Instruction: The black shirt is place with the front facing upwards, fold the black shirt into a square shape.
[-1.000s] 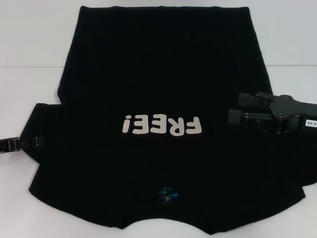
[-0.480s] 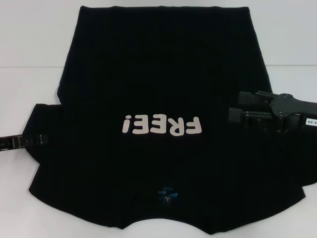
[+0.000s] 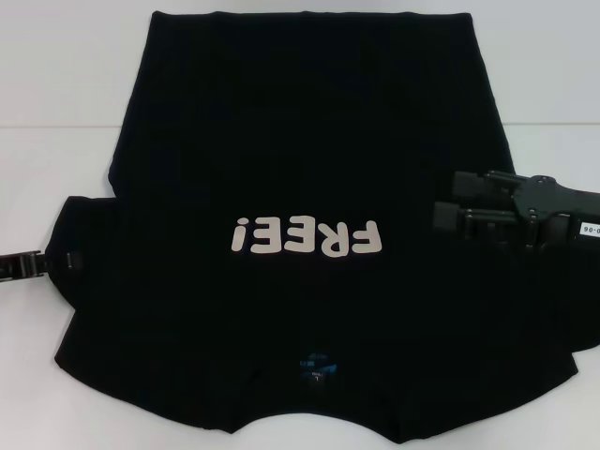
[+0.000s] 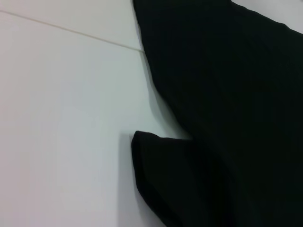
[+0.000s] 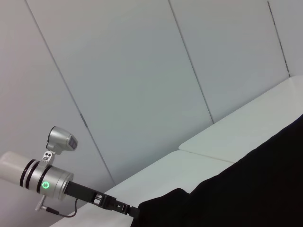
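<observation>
Head view: black shirt (image 3: 309, 234) flat on white table (image 3: 56, 84), print up; left gripper (image 3: 42, 264) slanting down at left sleeve edge, right gripper (image 3: 450, 211) horizontal above right side, jaws parted, holding nothing.
Left wrist view: sleeve hem only; left jaws' state unclear.

White table (image 3: 56, 84) with seam; grey panelled wall (image 5: 142, 71).

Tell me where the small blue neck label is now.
In the head view, the small blue neck label sits near the bottom centre, on the black cotton shirt, below the cream "FREE!" letters.
</observation>
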You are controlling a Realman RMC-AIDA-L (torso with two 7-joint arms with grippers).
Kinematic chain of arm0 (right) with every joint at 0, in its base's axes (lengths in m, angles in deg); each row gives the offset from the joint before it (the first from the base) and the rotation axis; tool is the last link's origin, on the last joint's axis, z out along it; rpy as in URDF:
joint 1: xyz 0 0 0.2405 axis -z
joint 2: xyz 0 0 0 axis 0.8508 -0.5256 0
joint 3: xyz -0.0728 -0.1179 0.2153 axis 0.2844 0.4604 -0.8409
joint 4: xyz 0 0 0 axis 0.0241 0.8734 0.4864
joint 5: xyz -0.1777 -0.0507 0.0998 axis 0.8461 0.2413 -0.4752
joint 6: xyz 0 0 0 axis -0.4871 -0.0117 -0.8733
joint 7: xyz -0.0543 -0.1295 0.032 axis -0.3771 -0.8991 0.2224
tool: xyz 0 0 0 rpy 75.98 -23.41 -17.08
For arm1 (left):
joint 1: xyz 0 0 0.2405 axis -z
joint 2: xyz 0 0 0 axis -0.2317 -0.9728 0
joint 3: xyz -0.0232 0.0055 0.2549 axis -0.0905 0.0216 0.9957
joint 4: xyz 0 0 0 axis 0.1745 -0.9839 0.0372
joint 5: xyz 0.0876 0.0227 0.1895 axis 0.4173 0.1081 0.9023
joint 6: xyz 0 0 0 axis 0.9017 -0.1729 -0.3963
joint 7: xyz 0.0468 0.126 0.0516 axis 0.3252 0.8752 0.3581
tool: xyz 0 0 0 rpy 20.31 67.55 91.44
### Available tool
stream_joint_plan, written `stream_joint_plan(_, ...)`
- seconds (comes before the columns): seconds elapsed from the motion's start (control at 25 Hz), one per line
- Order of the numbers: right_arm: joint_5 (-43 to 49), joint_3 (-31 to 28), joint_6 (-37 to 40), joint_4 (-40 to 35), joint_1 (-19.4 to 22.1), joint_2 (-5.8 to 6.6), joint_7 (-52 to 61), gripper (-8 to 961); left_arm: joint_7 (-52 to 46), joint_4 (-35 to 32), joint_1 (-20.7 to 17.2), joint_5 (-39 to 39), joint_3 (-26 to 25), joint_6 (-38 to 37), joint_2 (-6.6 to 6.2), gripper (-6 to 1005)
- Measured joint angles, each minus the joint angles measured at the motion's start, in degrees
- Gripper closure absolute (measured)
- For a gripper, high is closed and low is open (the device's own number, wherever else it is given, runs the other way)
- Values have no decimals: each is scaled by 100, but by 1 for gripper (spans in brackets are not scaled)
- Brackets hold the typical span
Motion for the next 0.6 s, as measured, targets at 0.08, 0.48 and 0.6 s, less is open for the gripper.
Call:
stream_joint_plan(0.08, -25, 0, 2, -4, 3, 0, 0, 42, -14, -14, 2, 0, 10, 1, 4, 231)
stream_joint_plan(0.48, -69, 0, -2, 18, 22, 0, -32, 41, -19, -16, 38, 0, 18, 100, 8, 624)
stream_joint_plan(0.6, -80, 0, -2, 19, 27, 0, -35, 40, -20, -15, 56, 0, 18, 110, 9, 747)
